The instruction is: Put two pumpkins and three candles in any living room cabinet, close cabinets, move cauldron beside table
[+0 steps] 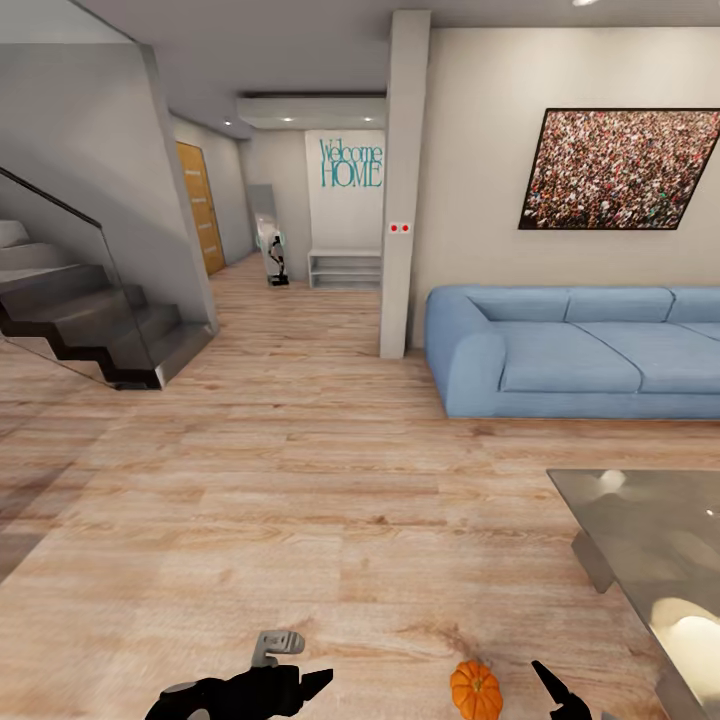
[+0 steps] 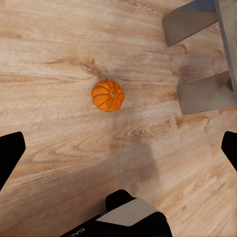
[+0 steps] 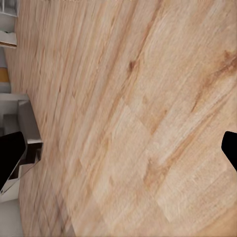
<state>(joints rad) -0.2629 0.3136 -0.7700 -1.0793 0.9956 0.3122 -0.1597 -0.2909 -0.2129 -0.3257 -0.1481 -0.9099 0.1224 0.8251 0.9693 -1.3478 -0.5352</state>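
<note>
1 pumpkin (image 1: 476,690) sits loose on the wood floor (image 1: 300,480), at about 6 o'clock in the head view, just beside the near corner of the glass worktop (image 1: 650,540) at 4 o'clock. Upright, stem up, nothing touching it. Likely waiting there as a pickup target; no cabinet, candle or cauldron in sight from here.

Both arms are held low and forward over bare floor, which reads as a carry-ready or approach posture, not a grasp.

Left pincer (image 1: 300,682): fingers spread wide, nothing between them. In the left wrist view its 2 dark fingertips sit at opposite edges and the pumpkin (image 2: 107,96) lies ahead of them on the floor, well apart, centred between their lines. The worktop's metal legs (image 2: 190,22) stand beyond the pumpkin.

Right pincer (image 1: 560,695): also wide and empty; its wrist view shows plain planks (image 3: 133,113) between the fingertips. In the head view the pumpkin lies between the 2 pincers, nearer the right one, at its 9 o'clock.

Blue sofa (image 1: 580,345) at 2 o'clock, stairs (image 1: 90,320) at 10 o'clock.

Judgement: the reach for this pumpkin has not yet begun.
</note>
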